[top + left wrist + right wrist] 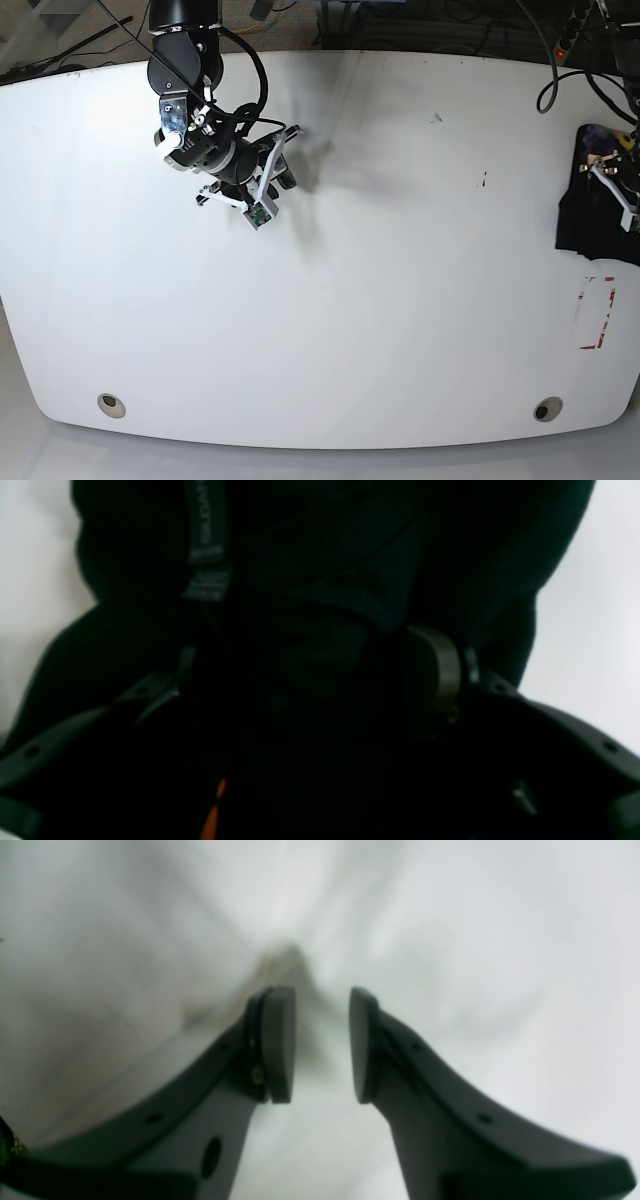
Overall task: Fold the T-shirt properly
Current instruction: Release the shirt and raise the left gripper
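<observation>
1. The left gripper (320, 680) had its jaws spread wide over a thick bunch of the T-shirt (320, 570). Black cloth showed through the gap between them, and one pad (442, 675) showed at the edge of the bundle. It did not appear to hold the cloth, though the dark left-wrist view left this somewhat unclear.
2. The right gripper (322, 1045) had its jaws narrowly parted, with nothing between its pads (280, 1045) but the white table (450, 940) beneath.
3. Outward from the left jaws, a strip of neck tape with pale lettering (205, 545) ran up the cloth, and a sliver of orange print (215, 815) showed low in the frame. That suggested the jaws were near the collar.
4. In the base view, the T-shirt (590, 215) sat bunched at the far right edge of the table (400, 300), partly off it, near a red-marked rectangle (598, 312). The right gripper (283, 160) was well apart from it, over bare surface on the other side.
5. Judged from this, the step in hand was bringing the garment onto the table for spreading. To do that well, the bundle should be drawn inward slowly so it does not snag at the edge. The right arm should cross to take a second point along the collar or shoulder, so the shirt opens flat instead of dragging as a lump.
</observation>
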